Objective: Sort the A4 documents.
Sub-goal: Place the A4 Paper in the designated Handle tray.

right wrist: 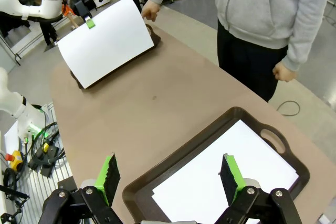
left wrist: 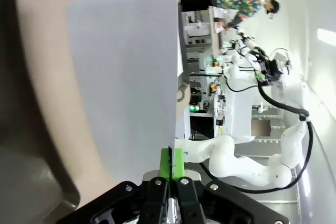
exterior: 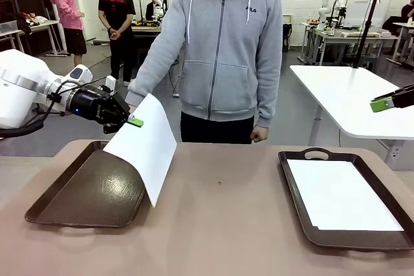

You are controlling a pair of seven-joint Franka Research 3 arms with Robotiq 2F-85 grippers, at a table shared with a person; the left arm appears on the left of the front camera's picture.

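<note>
Over the left tray [exterior: 77,208]: left gripper [exterior: 134,121] jaws pinched a raised sheet [exterior: 145,147] by its edge; the person's hand [right wrist: 150,10] perhaps touched it.
Risk: thin paper could slip.
Right tray [exterior: 294,189]: stacked sheets [exterior: 339,195] lay flat; right gripper [right wrist: 170,174] jaws wide, empty.

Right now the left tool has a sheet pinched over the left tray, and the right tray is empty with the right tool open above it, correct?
Not quite: the right tray is not empty. A white sheet lies flat in it, as the front view and right wrist view show. The rest holds: the left tool pinches a sheet over the left tray, and the right tool is open above the right tray.
</note>
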